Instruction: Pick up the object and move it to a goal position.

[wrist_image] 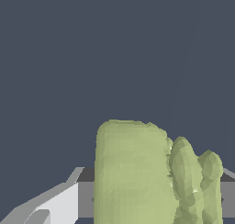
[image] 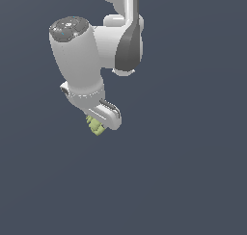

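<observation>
Exterior view: the white arm's hand (image: 100,122) hangs over a plain dark-grey ground, clamped on the yellow-green lumpy object (image: 96,127) (only a small part pokes out below). In the wrist view the object (wrist_image: 137,172) looms large between grey fingers (wrist_image: 59,202).

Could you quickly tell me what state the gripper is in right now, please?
Gripper: closed on the yellow-green lumpy object, which fills the space between the fingers in the wrist view.
</observation>
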Motion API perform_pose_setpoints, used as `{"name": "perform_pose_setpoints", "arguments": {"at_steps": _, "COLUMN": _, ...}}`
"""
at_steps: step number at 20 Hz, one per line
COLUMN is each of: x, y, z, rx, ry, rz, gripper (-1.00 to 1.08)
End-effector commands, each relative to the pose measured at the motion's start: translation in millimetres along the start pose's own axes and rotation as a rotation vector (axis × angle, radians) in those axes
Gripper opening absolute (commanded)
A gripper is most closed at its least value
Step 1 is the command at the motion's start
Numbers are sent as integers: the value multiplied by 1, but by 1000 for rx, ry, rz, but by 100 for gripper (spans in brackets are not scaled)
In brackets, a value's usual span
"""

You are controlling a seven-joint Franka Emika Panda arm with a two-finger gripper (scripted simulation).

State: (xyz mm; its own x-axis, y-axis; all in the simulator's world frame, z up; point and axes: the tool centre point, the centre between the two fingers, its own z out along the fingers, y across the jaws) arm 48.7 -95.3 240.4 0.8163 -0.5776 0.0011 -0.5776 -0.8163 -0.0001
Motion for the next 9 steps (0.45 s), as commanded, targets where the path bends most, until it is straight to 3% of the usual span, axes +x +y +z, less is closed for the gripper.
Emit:
{"name": "perform_pose_setpoints", "arguments": {"at_steps": 1, "x": 6, "y": -1, "z": -6, "rx": 0, "ry": -1, "rz": -1, "gripper": -100}}
{"name": "perform_pose_setpoints", "arguments": {"at_steps": 9, "x": 13, "y": -1, "z": -13, "rx": 0, "ry": -1, "rz": 0, "gripper": -100}}
